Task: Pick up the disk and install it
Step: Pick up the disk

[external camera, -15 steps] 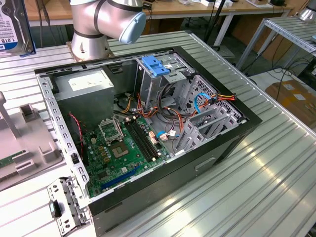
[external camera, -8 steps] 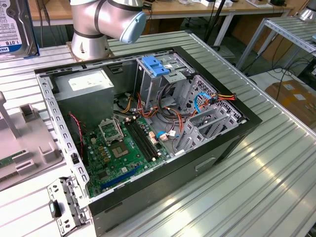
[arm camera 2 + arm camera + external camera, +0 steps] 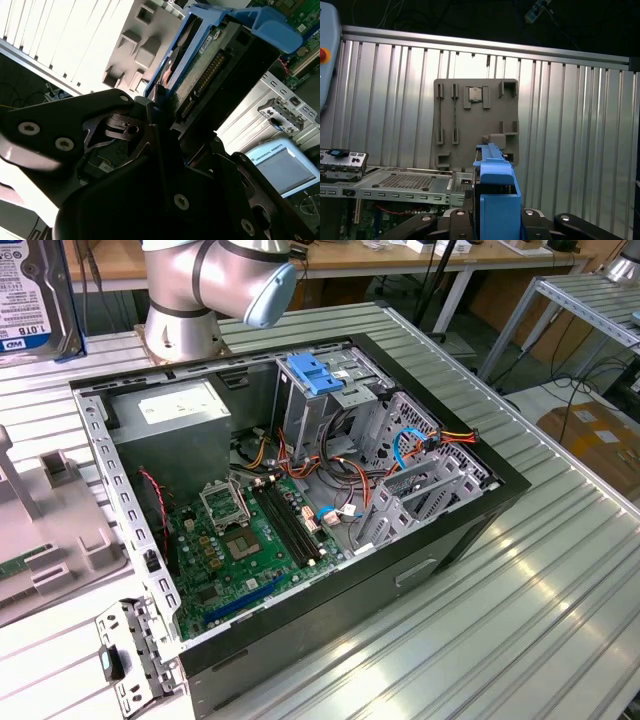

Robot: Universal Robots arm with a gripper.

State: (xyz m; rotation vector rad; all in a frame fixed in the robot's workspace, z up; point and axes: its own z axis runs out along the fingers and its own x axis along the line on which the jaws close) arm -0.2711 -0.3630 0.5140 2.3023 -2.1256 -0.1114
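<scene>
Grey-metal flat rectangular disk (image 3: 30, 295) with blue plastic side rails and a white, blue-banded label hangs on edge above the ribbed metal bench (image 3: 520, 570), near its edge at the exterior view's left. Its long axis runs straight out from the black claw (image 3: 495, 222), with the free end toward a grey plastic tray (image 3: 475, 120). The fingers (image 3: 547, 222) are drawn in narrowly, clamping the disk from both sides.

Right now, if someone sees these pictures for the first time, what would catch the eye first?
The open computer case lies in the middle of the ribbed metal table in the exterior view, its motherboard bare. In both wrist views the gripper is shut on the disk, which wears blue side rails; a grey tray lies behind it in the first wrist view.
</scene>
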